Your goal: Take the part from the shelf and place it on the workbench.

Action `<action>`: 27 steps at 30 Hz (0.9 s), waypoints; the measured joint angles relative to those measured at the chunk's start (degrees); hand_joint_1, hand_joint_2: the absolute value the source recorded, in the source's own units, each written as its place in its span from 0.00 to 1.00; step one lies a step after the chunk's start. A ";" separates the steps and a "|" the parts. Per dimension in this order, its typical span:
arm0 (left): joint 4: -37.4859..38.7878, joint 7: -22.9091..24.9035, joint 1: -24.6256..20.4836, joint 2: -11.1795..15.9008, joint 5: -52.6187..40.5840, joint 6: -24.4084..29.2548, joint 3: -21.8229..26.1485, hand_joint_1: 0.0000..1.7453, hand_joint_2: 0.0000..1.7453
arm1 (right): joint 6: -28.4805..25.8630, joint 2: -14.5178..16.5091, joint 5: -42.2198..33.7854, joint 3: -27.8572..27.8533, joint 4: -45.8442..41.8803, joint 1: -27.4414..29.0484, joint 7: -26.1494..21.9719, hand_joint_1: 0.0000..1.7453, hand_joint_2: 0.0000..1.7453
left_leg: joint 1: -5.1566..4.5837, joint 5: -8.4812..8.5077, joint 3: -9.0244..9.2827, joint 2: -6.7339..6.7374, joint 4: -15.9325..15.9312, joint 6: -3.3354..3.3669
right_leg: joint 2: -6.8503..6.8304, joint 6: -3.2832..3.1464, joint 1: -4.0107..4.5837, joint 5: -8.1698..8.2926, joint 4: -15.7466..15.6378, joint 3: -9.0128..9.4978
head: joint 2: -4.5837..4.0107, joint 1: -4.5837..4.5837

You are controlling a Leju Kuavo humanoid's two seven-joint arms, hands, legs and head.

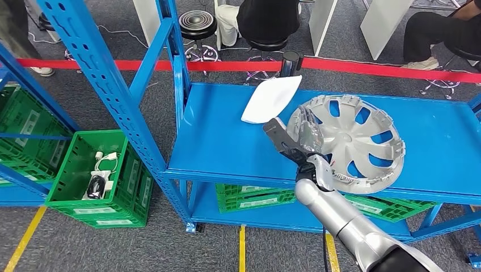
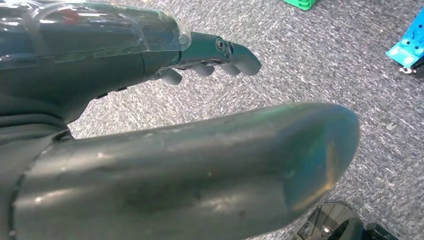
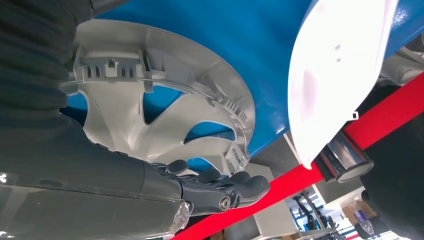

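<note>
Since my right hand (image 1: 303, 141) is already up at the near-left rim of the hubcap (image 1: 351, 141), just right of centre in the head view, I reckon I'm mid-grasp. From the wrist view its fingers (image 3: 235, 185) look nearly straight and open over the rim, but honestly I can't tell if they've properly got it or are just touching. I'd make sure they hook the ribbed lip before lifting, then bring it up slow and level so it doesn't scrape the blue shelf (image 1: 227, 141).

It's round, so no real long axis; it lies hollow side up, ribs and clips showing. A white part (image 1: 271, 99) sits to its left, slightly further back, so watch that.

My left hand (image 2: 210, 65) hangs over the carpet, fingers loosely apart, holding nothing.
</note>
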 joint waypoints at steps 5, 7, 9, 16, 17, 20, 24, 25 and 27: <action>0.13 -0.10 -0.04 -0.06 0.04 0.01 -0.05 0.00 0.00 | 1.27 0.25 0.53 0.45 0.84 -0.01 0.04 0.00 1.00 | 0.00 0.00 0.00 0.01 0.00 0.00 | 0.00 0.00 0.00 0.00 0.00 0.00 | 0.00 0.01; 0.17 -0.20 -0.06 -0.18 0.14 0.01 -0.05 0.00 0.00 | 2.16 0.60 1.29 0.64 1.25 -0.01 0.22 0.00 1.00 | 0.00 0.00 0.00 0.04 0.00 0.00 | 0.01 0.00 0.00 0.00 0.00 0.00 | 0.00 0.01; 0.21 -0.26 -0.06 -0.31 0.30 0.01 -0.05 0.00 0.00 | 2.61 1.09 2.06 0.83 1.68 -0.04 0.66 0.00 1.00 | 0.00 0.00 0.00 0.08 -0.01 0.00 | 0.02 0.00 0.00 0.00 0.00 0.00 | 0.00 0.01; 0.34 -0.32 0.04 -0.45 1.62 0.39 -0.05 0.00 0.00 | 3.01 2.19 4.71 1.81 2.26 0.10 4.21 0.00 1.00 | 0.00 0.00 0.01 0.15 -0.01 0.00 | 0.03 0.00 0.00 0.00 0.01 0.00 | 0.00 -0.01; 0.37 -0.49 0.10 -0.47 2.01 0.67 -0.05 0.00 0.00 | 2.53 2.21 5.51 1.90 2.04 0.49 5.00 0.00 1.00 | 0.00 0.00 0.01 0.14 -0.01 0.00 | 0.03 0.00 0.00 0.00 0.00 0.00 | 0.00 -0.01; 0.60 -1.24 0.33 -0.63 3.20 1.45 -0.05 0.00 0.00 | 1.50 2.21 8.43 2.07 0.42 2.87 7.60 0.00 1.00 | 0.00 -0.03 0.01 0.11 -0.01 0.00 | 0.03 0.00 0.00 0.00 0.00 0.01 | 0.00 0.01; 0.94 -1.81 0.47 -0.84 3.70 1.52 -0.05 0.00 0.00 | 1.44 2.21 10.21 2.28 -2.06 6.03 9.06 0.00 1.00 | 0.00 -0.09 0.01 0.11 -0.01 -0.01 | 0.07 0.00 0.00 -0.01 -0.01 0.00 | 0.00 0.02; 1.03 -1.90 0.48 -0.85 3.72 1.48 -0.05 0.00 0.00 | 1.47 2.21 10.41 2.32 -2.60 6.49 9.26 0.00 1.00 | 0.00 -0.09 0.02 0.11 -0.01 -0.01 | 0.08 0.00 0.00 -0.01 -0.01 0.00 | 0.00 0.01; 1.23 -1.99 0.49 -0.87 3.74 1.35 -0.05 0.00 0.00 | 1.61 2.21 10.77 2.39 -3.57 7.03 9.63 0.00 1.00 | 0.00 -0.09 0.03 0.11 -0.01 -0.01 | 0.09 0.00 0.00 -0.01 -0.01 0.00 | 0.00 0.01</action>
